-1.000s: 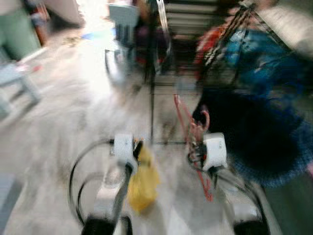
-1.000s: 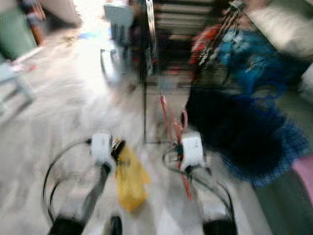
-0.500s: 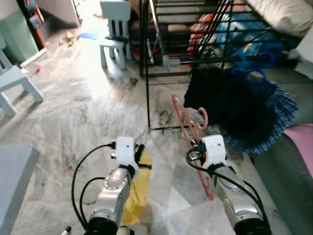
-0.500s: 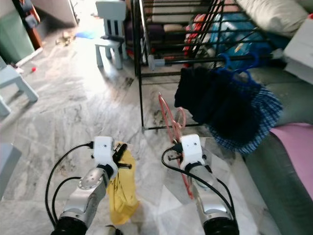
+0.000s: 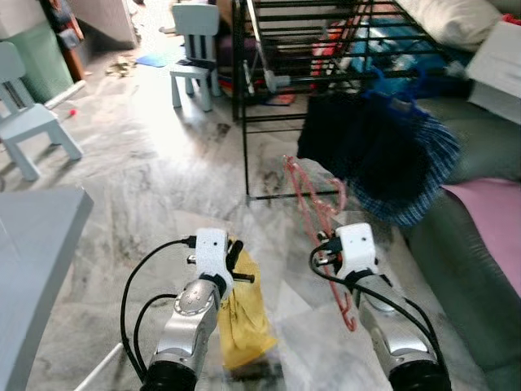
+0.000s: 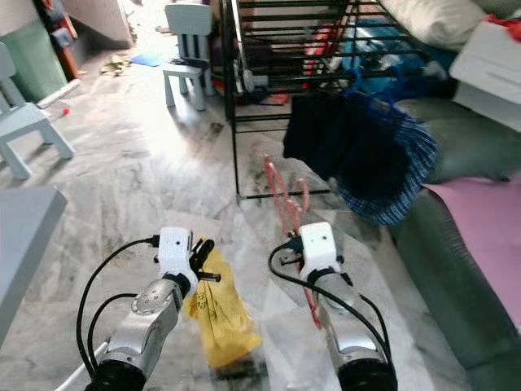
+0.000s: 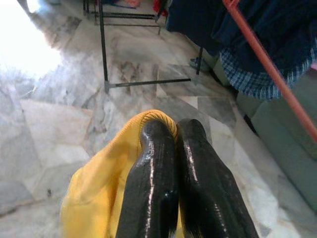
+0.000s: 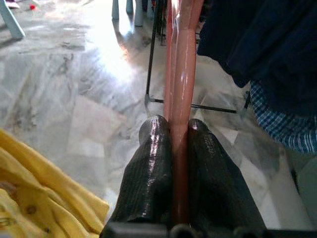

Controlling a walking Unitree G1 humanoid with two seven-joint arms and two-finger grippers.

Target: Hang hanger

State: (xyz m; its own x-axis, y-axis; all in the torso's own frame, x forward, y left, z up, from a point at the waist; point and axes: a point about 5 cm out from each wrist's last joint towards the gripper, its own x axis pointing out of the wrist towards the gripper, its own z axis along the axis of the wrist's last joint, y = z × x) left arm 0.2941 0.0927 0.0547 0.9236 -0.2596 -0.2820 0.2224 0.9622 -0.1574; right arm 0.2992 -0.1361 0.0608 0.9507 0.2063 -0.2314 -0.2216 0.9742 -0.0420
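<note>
Bare floor (image 5: 163,171) lies open ahead on the left. Dark clothes (image 5: 366,147) drape the rack (image 5: 269,49) ahead on the right. A desk (image 5: 32,269) edges the near left.

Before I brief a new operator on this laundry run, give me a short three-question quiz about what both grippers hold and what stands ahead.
1. True or false: the right gripper is shut on the pink hanger.
2. What does the left gripper hold? A) a blue towel B) a yellow cloth C) nothing
3. Fill in: the dark garment hangs on the black drying ____.

Key: 1 true. 2 B, the yellow cloth. 3 rack.
</note>
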